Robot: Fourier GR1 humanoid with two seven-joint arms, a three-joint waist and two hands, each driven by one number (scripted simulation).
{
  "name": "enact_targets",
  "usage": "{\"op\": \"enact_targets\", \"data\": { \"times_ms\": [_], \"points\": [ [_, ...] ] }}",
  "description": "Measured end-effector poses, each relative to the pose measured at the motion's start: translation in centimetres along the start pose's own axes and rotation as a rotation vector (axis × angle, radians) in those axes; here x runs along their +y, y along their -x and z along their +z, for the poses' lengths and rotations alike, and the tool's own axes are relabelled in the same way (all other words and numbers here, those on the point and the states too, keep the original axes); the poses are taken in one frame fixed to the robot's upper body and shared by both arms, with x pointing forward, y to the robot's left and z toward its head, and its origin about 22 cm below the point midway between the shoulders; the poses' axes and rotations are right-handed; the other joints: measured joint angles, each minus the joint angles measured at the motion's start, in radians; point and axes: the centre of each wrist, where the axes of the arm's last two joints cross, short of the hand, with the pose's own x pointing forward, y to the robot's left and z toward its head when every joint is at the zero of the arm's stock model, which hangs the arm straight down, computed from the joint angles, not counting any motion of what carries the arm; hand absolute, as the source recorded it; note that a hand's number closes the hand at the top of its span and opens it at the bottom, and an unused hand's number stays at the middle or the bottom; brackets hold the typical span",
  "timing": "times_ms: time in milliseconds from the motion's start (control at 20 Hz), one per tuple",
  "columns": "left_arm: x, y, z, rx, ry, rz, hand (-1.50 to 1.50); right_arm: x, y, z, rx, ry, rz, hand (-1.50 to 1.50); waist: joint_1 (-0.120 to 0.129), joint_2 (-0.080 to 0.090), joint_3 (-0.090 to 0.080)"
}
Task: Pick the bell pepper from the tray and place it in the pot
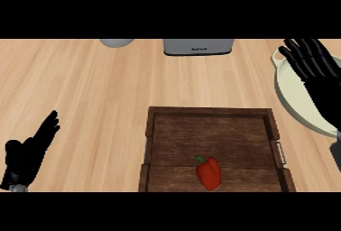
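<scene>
A red bell pepper point(209, 173) with a green stem lies in the near part of a dark wooden tray point(212, 113) at the middle of the counter. A cream pot point(288, 90) stands at the right edge, partly cut off. My right hand point(318, 74) is raised over the pot with its fingers spread and straight, holding nothing. At the lower left my left hand point(30, 151) rests open, fingers pointing up, well away from the tray.
A grey appliance point(198, 46) stands at the back centre and a grey rounded object point(118, 42) at the back left. Bare wooden counter point(80, 90) stretches left of the tray.
</scene>
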Motion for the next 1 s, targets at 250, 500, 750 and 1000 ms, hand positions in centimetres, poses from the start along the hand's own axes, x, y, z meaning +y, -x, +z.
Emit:
{"op": "enact_targets", "data": {
  "times_ms": [250, 500, 750, 1000],
  "points": [
    [-0.6, -4.6, -1.8, -0.159, -0.036, 0.074, 0.00, 1.1, 3.1, -0.9, 0.009, -0.085, -0.025, 1.50, 0.037, 0.011, -0.015],
    [-2.2, -8.9, -3.1, -0.267, -0.053, 0.191, 0.00, 2.0, 5.5, -0.9, 0.024, -0.194, 0.220, -1.50, 0.049, 0.014, -0.022],
    [-2.8, -11.1, -3.5, -0.297, -0.068, 0.235, 0.00, 2.9, 10.9, 0.8, -0.066, -0.219, 0.176, -1.50, 0.044, 0.016, -0.021],
    [-3.0, -11.7, -3.5, -0.291, -0.086, 0.246, 0.00, 2.0, 9.8, -0.6, -0.129, -0.329, 0.187, -1.50, 0.029, 0.010, -0.022]
  ]
}}
